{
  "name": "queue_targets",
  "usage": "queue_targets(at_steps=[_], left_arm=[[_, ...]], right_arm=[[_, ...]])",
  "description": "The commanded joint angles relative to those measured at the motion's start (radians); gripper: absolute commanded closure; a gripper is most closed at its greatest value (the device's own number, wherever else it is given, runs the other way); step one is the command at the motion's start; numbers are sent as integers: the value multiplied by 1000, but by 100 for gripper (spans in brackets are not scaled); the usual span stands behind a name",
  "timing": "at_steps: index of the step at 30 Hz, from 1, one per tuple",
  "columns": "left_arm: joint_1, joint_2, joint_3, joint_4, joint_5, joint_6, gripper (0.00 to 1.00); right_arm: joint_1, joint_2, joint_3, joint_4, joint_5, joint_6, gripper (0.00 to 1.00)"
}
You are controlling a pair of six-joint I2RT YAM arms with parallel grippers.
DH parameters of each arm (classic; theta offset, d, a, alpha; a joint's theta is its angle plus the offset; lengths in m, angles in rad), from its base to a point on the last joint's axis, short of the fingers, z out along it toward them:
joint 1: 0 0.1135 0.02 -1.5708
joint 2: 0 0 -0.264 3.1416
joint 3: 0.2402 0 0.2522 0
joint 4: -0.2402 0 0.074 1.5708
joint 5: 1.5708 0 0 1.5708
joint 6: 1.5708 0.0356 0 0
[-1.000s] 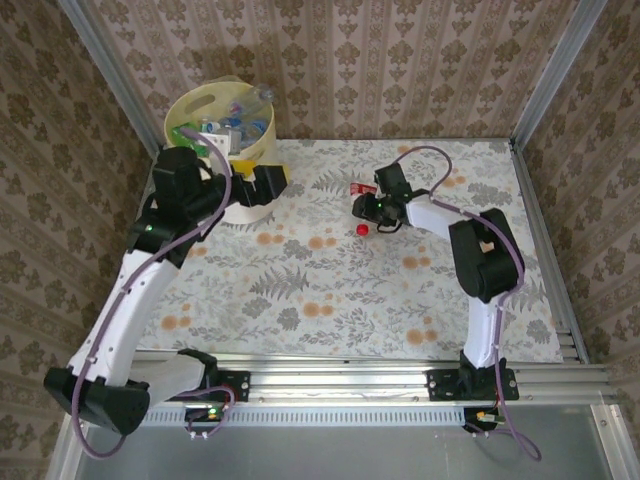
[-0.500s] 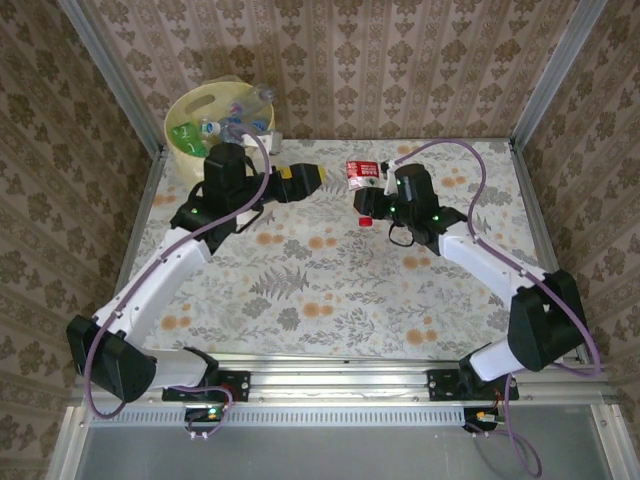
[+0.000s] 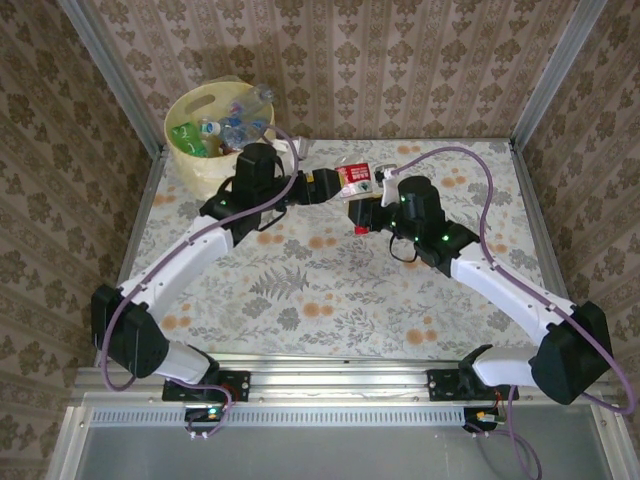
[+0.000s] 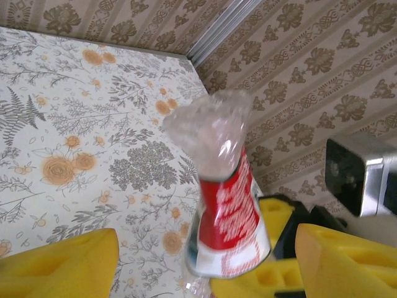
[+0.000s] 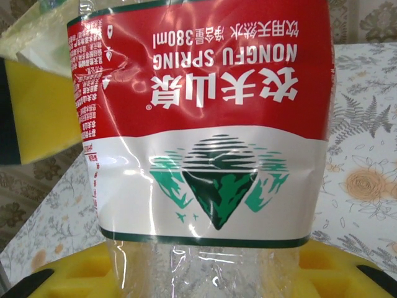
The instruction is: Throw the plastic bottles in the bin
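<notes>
Bottle [image 5: 205, 124] gripped by right claw [image 5: 202, 274]; left claw [image 4: 201, 264] spread wide around it.

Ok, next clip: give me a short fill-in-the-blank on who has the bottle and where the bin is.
The right gripper is shut on a bottle with a ___ label.
The left gripper has its jaws ___ on either side of that bottle.
The bin stands by the table's far ___ corner.
Missing words: red; open; left.

- Bottle [image 4: 211, 130]: thin clear plastic, crumpled, glossy.
- Label [image 5: 211, 124]: red-and-white plastic film, shiny, creased.
- Bin [image 3: 190, 168]: pale yellow plastic, smooth, dull sheen.
- Table cover [image 3: 300, 290]: floral print, matt.
- Frame rails [image 3: 340, 380]: bare metal, satin finish.
</notes>
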Motion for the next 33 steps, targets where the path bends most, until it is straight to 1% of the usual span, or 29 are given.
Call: queue_targets(at_steps=[1,8,14,17,20,22,25,27,28,30,33], left_arm=[[-10,8,51,16,0,-11,26],[-18,41,70,6,-6,-11,28],[-22,76,90,-5,-1,-11,39],[-24,82,92,7,4,-12,48],[-27,85,94,11,13,-11,62],[-26,82,94,6,13,-5,70],[-26,76,99,-7,13,8,78],[-24,69,99,-12,12,18,81],[-22,63,98,-13,13,21,81],[-12,48,97,-21,9,30,81],[15,8,97,-51,-9,59,81]], right_arm=[[16,-32,-22,18,12,-30,56],[42,-46,-34,26,-20,-47,56],[57,-63,-41,25,-30,-61,57],[58,-62,-41,22,-35,-65,57],[60,-60,-46,22,-39,-66,57],[60,-57,-46,20,-45,-69,56],[60,-56,-46,16,-47,-70,53],[60,-56,-46,15,-50,-70,48],[61,-57,-45,15,-50,-70,42],[60,-63,-47,12,-48,-70,32],[61,-84,-56,11,-33,-75,21]])
